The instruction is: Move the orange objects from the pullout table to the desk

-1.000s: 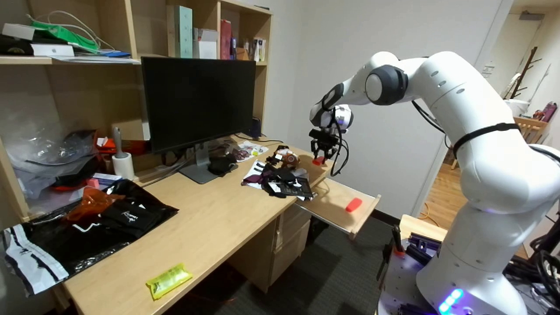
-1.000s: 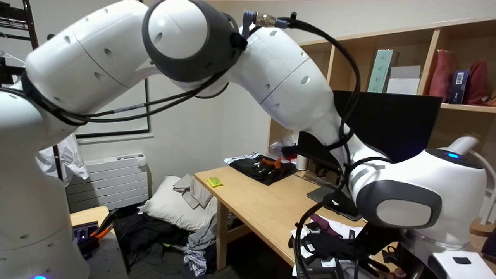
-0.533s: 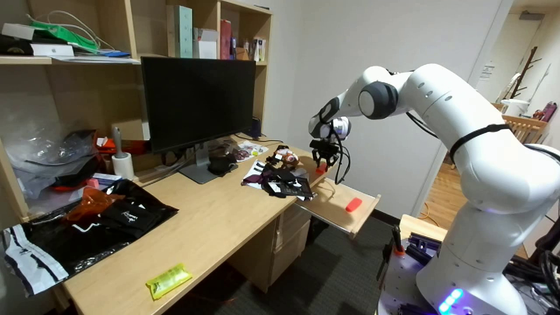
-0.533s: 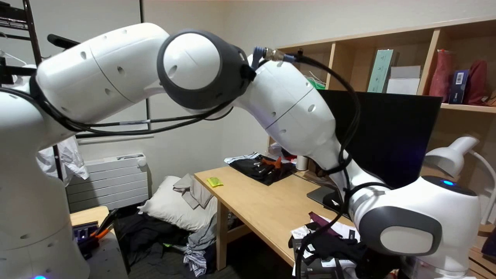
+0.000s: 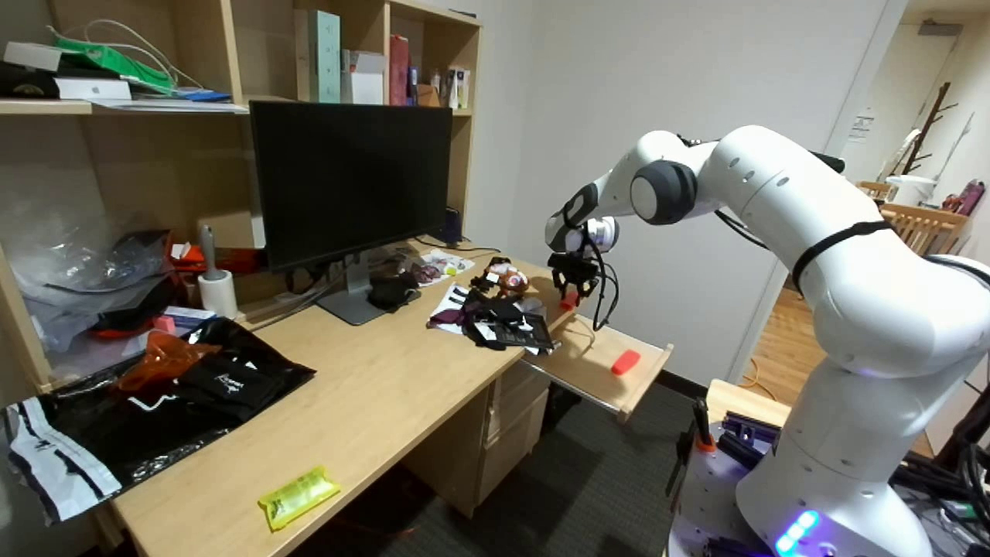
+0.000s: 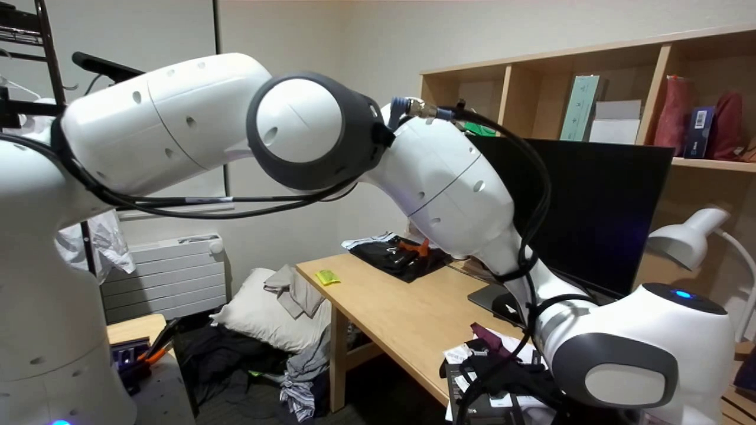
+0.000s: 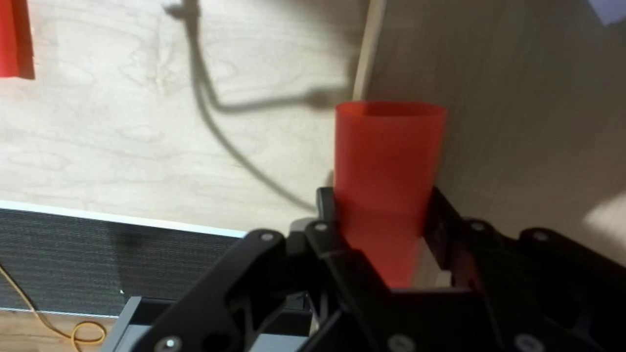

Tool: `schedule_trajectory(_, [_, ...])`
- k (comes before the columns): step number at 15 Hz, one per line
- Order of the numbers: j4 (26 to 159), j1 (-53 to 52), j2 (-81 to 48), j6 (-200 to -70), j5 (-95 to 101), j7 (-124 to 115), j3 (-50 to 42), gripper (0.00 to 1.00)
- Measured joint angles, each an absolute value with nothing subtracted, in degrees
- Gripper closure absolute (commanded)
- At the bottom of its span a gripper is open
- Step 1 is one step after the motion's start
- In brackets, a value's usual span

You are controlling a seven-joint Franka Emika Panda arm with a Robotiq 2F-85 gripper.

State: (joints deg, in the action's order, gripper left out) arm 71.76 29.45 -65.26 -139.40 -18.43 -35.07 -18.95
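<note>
Bright light pales the table in my wrist view — soft, curved shadows cross it.

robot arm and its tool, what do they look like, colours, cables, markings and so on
The arm is glossy white with rounded segments and dark grey joint covers. Black cables run along it, a black strap wraps round it, and blue lights show low down. The tool is black, with two jointed fingers and silvery round screw heads.
</note>
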Motion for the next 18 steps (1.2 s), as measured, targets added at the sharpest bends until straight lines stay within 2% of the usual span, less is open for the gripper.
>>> schedule_trajectory(4, [69.90,30.27,-66.15,-138.61,-18.49,-35.84,-18.88,0.79])
schedule_trajectory(5, [69.53,30.45,-66.27,-138.25,-18.49,-36.16,-18.81,0.45])
schedule_trajectory(6, [69.15,30.59,-66.34,-137.65,-18.49,-36.50,-18.75,0.28])
schedule_trajectory(10, [67.86,31.10,-66.35,-136.26,-18.78,-37.55,-18.21,0.04])
schedule_trajectory(12, [67.44,31.51,-66.33,-136.26,-19.04,-37.57,-17.61,0.00])
schedule_trajectory(18, [69.14,32.33,-63.53,-136.29,-19.74,-36.28,-17.42,0.00])
